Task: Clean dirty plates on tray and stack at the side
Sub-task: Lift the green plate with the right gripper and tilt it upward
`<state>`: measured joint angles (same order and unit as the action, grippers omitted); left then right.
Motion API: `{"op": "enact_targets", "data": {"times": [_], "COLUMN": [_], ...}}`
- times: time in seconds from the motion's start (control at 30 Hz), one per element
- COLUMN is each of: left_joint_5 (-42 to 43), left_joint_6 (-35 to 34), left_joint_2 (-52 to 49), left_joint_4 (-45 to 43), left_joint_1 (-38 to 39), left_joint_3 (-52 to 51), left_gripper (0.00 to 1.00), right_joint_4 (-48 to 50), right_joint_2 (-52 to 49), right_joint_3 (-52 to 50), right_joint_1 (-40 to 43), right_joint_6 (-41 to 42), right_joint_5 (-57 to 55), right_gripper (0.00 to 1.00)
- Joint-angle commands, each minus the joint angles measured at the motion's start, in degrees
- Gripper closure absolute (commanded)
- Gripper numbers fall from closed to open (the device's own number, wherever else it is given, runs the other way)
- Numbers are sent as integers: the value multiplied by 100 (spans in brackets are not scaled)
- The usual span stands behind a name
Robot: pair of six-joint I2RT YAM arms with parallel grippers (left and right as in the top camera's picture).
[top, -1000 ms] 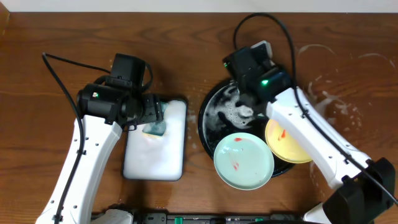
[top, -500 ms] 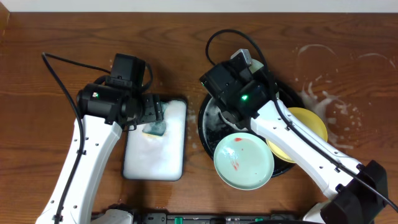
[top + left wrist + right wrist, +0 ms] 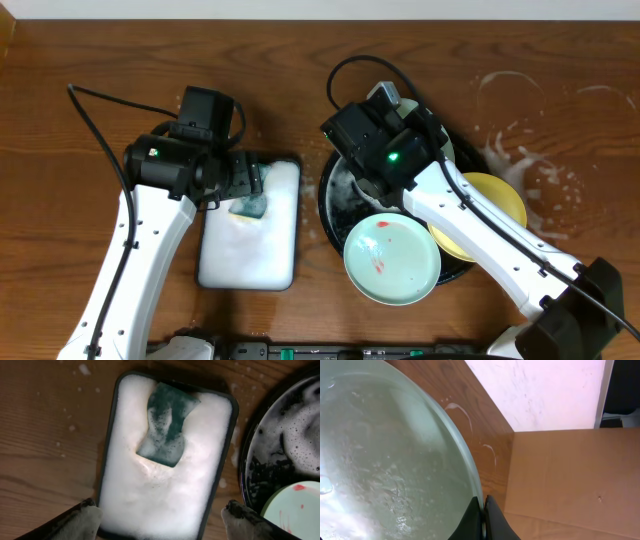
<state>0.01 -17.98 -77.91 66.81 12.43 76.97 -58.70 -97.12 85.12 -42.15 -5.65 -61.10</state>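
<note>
My right gripper (image 3: 483, 510) is shut on the rim of a wet pale mint plate (image 3: 385, 460), held tilted up; in the overhead view this plate is mostly hidden under my right wrist (image 3: 385, 150). The black round tray (image 3: 335, 195) holds foam. A second mint plate (image 3: 392, 258) with red smears leans on its front rim. A yellow plate (image 3: 490, 205) with a red smear lies on its right side. My left gripper (image 3: 160, 520) is open and empty above the foamy rectangular tray. The black tray (image 3: 255, 470) and the smeared mint plate (image 3: 295, 510) also show in the left wrist view.
A black rectangular tray (image 3: 250, 250) full of white foam holds a green sponge (image 3: 250, 207), left of the round black tray; the sponge (image 3: 167, 422) also shows in the left wrist view. White foam streaks and rings (image 3: 530, 160) mark the brown table at the right. Cardboard (image 3: 570, 485) stands beyond the table.
My right arm swung left over the black tray with the mint plate, uncovering more of the yellow plate; it has barely moved in the last half second. The left arm is still.
</note>
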Motion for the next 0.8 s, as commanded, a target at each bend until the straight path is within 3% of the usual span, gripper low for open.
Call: {"op": "enact_targets", "data": {"times": [0.0, 0.77], "left_joint_5": [-85, -85], "left_joint_6": [35, 33], "left_joint_2": [55, 55], "left_joint_4": [20, 20], "left_joint_1": [-15, -15], "left_joint_3": [-4, -4], "left_gripper": [18, 17], "right_joint_4": [17, 319], "right_joint_2": [2, 0], "right_joint_3": [37, 37], "right_joint_1": [-7, 22], "right_joint_6": [-332, -581], "right_joint_5": [-13, 138], "right_gripper": [99, 99]}}
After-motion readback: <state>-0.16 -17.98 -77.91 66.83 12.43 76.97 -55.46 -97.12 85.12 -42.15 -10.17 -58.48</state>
